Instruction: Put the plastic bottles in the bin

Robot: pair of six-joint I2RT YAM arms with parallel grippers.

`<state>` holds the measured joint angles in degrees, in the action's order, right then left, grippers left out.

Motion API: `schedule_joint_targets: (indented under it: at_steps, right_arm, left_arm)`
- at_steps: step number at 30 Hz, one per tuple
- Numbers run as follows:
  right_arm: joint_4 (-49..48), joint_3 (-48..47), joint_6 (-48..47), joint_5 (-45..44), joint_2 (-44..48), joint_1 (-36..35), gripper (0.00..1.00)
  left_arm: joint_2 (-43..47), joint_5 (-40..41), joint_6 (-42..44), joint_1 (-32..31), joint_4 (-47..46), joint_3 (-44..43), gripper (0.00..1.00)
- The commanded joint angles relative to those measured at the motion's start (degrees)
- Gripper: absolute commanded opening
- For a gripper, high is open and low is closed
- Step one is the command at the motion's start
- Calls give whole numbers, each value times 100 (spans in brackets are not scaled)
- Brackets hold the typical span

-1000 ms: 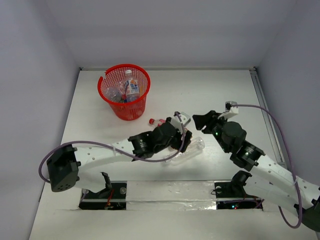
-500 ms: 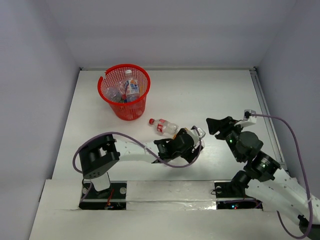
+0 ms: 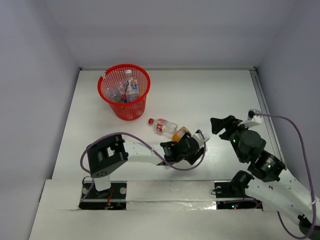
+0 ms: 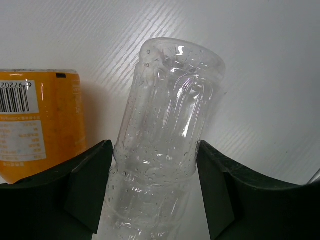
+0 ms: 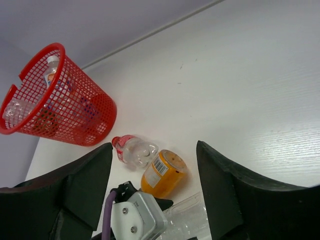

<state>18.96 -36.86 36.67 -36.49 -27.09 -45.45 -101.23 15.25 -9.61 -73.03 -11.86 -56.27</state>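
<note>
The left claw (image 4: 156, 172) pinched a clear, unlabelled plastic bottle (image 4: 170, 120), its black fingers (image 4: 85, 187) closed against the ribbed sides. This was near the middle of the white table (image 3: 210, 95), toward its near edge. Whether the bottle rested on the table or hung just above it could not be told. Just beside it lay an orange plastic bottle (image 4: 42, 127) with a white label panel carrying a barcode and the digits "97202". The smaller print beneath was too fine to read. Just beyond that, toward the far-left corner, lay a clear plastic bottle with a red cap and red label (image 3: 162, 126), its writing illegible. The round red plastic mesh bin (image 3: 125, 102) stood upright near the far-left corner, a notch in its rim. It held several bottles, among them a white-capped bottle (image 3: 131, 89) whose blue and red label could not be read. The right claw (image 5: 154, 150) hung spread and empty, right of the table's middle and well apart from the bin.
</note>
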Motion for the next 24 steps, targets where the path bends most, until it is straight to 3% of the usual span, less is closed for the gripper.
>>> schedule_joint_targets:
  at_steps: [1,5,12,20,24]
  right_arm:
    - [90,-488,-177,-315,11,-34,74]
    - [204,-673,-247,-158,-252,-34,83]
    - [310,-814,-204,142,-991,-34,90]
    - [82,-744,253,265,-1456,-34,100]
    - [-409,-507,552,842,-2150,-34,100]
  left_arm:
    - [516,189,-173,-88,-212,45,51]
    - [1051,189,-305,-88,-352,256,44]
    - [2938,311,-753,-88,-222,793,39]
    - [4900,2016,-1684,-18,1104,1250,39]
    - [5927,2641,-2203,219,1441,1469,38]
